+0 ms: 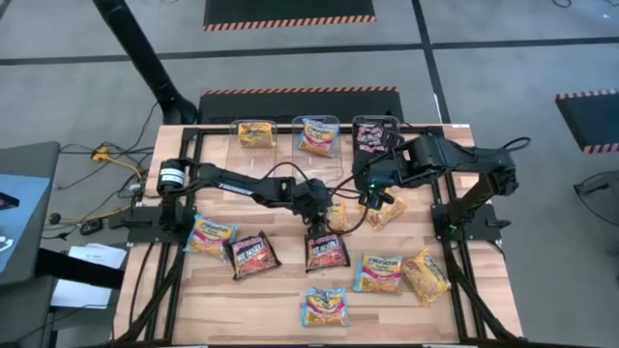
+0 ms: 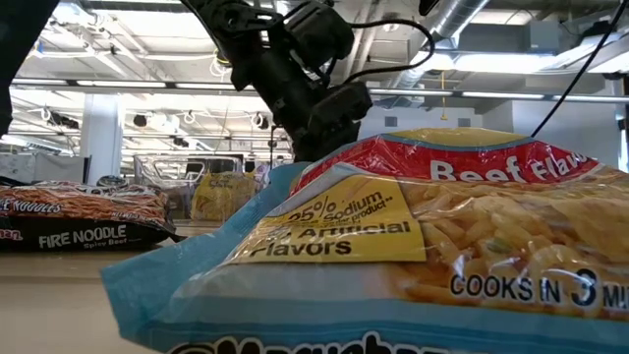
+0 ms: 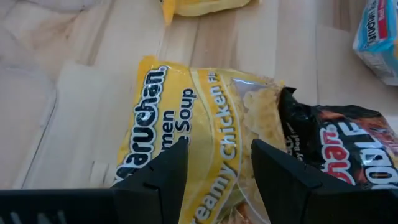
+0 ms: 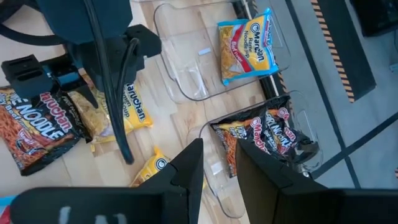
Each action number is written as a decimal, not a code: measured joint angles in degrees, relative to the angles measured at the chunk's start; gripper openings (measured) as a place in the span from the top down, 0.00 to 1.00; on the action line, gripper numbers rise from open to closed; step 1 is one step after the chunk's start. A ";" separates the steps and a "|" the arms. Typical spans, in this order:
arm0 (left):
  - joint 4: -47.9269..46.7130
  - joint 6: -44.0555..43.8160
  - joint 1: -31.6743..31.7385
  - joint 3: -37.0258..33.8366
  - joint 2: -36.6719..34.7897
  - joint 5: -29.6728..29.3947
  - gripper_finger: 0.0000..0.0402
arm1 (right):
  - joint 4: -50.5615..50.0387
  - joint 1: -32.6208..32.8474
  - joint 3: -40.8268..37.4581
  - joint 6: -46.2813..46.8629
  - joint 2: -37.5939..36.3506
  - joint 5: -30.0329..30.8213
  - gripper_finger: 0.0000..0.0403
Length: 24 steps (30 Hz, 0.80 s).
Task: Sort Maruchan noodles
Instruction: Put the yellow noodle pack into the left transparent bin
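Left gripper [image 3: 217,171]: I have it low over the table's middle, fingers spread to either side of a yellow packet [image 3: 205,134], not closed on it; I judge this a line-up for a pickup.
Yellow packet: flat on the wood, its edge touching a black-red packet [image 3: 339,146].
Right gripper [image 4: 217,165]: hovering above the bins at the far edge, fingers parted and empty.
Bins: three clear ones in a row, each with one kind, which tells me where each goes; the yellow bin [image 1: 255,132] sits on the left.
Loose packets [image 1: 377,273]: several still scattered on the near half, so the sort looks early.
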 joint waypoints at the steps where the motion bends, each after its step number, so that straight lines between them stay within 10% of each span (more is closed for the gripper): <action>1: -0.45 -0.65 -0.02 0.00 0.00 0.00 0.59 | 0.00 0.00 0.00 0.00 0.00 0.00 0.70; 24: -14.38 -6.37 -4.22 0.63 3.21 -4.96 0.59 | 0.30 0.00 0.00 -0.07 0.00 -1.44 0.70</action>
